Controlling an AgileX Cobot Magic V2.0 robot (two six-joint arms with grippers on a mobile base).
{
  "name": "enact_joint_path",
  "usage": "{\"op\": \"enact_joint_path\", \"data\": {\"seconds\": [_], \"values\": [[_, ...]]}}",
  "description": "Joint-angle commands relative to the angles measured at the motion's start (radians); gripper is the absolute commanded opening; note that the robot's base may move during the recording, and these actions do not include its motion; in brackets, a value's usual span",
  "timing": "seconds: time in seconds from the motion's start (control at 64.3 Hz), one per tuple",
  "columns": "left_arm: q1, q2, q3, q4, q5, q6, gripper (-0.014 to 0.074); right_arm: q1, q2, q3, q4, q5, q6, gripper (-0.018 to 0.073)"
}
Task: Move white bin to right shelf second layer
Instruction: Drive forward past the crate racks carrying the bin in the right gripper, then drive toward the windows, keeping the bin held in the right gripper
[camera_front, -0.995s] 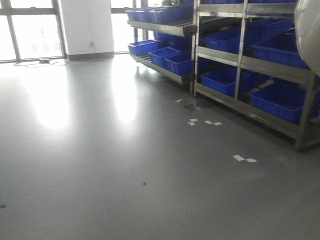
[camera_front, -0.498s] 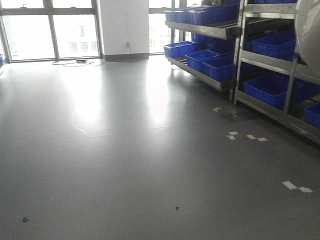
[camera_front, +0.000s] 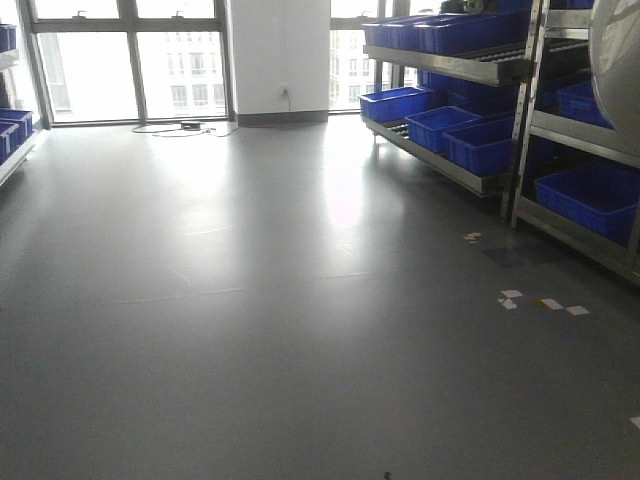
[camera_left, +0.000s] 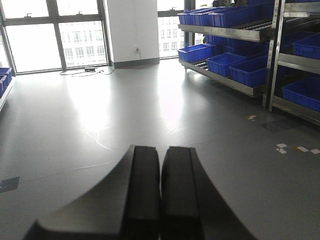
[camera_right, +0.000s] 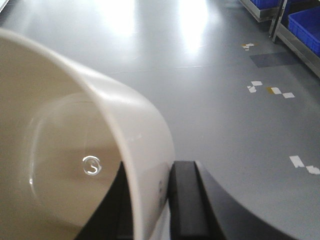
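Note:
My right gripper (camera_right: 150, 172) is shut on the white bin (camera_right: 75, 140), one finger inside the cream wall and one finger (camera_right: 184, 200) outside it. The bin's open mouth faces the right wrist camera. In the front view the bin (camera_front: 617, 60) shows as a pale curve at the top right edge. Behind it stands the right shelf (camera_front: 530, 110), a steel rack; its middle rail (camera_front: 585, 135) is partly hidden by the bin, and I cannot tell whether that is the second layer. My left gripper (camera_left: 161, 150) is shut and empty, held over bare floor.
Steel racks loaded with blue crates (camera_front: 480, 140) line the right side. More blue crates (camera_front: 10, 125) sit at the far left edge. Windows (camera_front: 130, 65) and a floor cable (camera_front: 185, 128) are at the back. White tape marks (camera_front: 540, 302) dot the grey floor.
The front view has swung left: the racks slid toward the right edge and the blue crates at the far left came into view. The bin stays at the top right corner.

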Motion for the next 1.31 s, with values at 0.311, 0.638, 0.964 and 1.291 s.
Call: {"op": "enact_joint_path", "data": {"seconds": [0.311,0.638,0.964,1.291], "values": [[-0.004,-0.014,0.037,-0.005,-0.084,-0.004,0.0085,-0.005,0.009,-0.033,-0.006,-0.104,0.001,0.0034],[-0.004,-0.014,0.037,-0.005,-0.084,-0.004,0.0085,-0.005,0.009,-0.033,-0.006,-0.104,0.001,0.0034],[-0.004,-0.014,0.037,-0.005,-0.084,-0.004,0.0085,-0.005,0.009,-0.033,-0.006,-0.104,0.001,0.0034],[-0.004,-0.014,0.037,-0.005,-0.084,-0.004,0.0085,-0.005,0.009,-0.033,-0.006,-0.104,0.001,0.0034]]}}
